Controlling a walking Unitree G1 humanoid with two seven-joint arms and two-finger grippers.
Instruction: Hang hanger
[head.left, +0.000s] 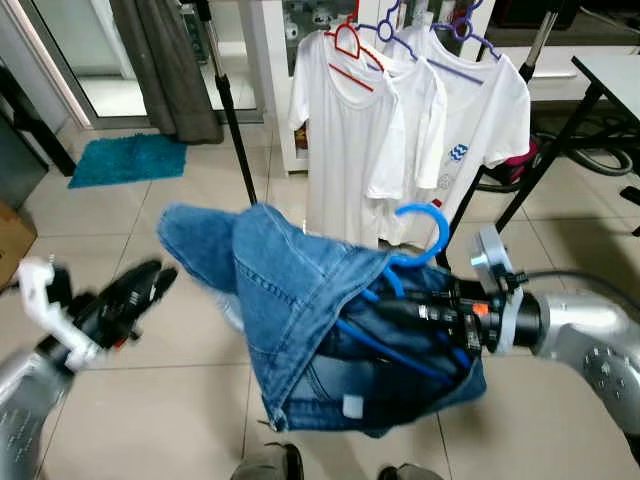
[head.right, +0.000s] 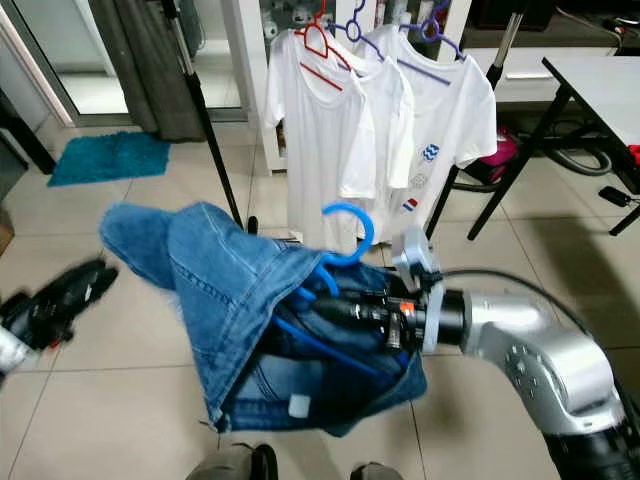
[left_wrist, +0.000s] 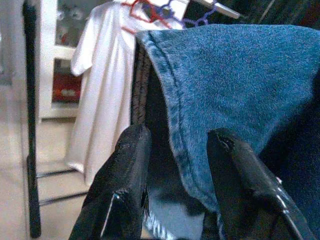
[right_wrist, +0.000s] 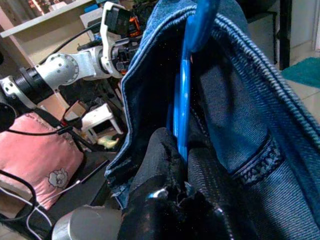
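A blue denim jacket (head.left: 290, 290) hangs on a blue plastic hanger whose hook (head.left: 428, 232) curls up above the collar. My right gripper (head.right: 335, 310) reaches in from the right, its fingers buried in the jacket's opening. In the right wrist view it (right_wrist: 182, 150) is shut on the hanger's blue bar (right_wrist: 184, 100). My left gripper (head.left: 150, 282) hovers open to the left of the jacket, a little apart from its sleeve. The left wrist view shows its fingers (left_wrist: 131, 150) spread, with the denim hem (left_wrist: 180, 145) just beyond them.
Three white T-shirts (head.left: 350, 130) hang on red and purple hangers at the back centre, beside a black stand pole (head.left: 232, 110). A teal mat (head.left: 125, 160) lies on the tiled floor at back left. A table (head.left: 612, 70) with black legs stands at the right.
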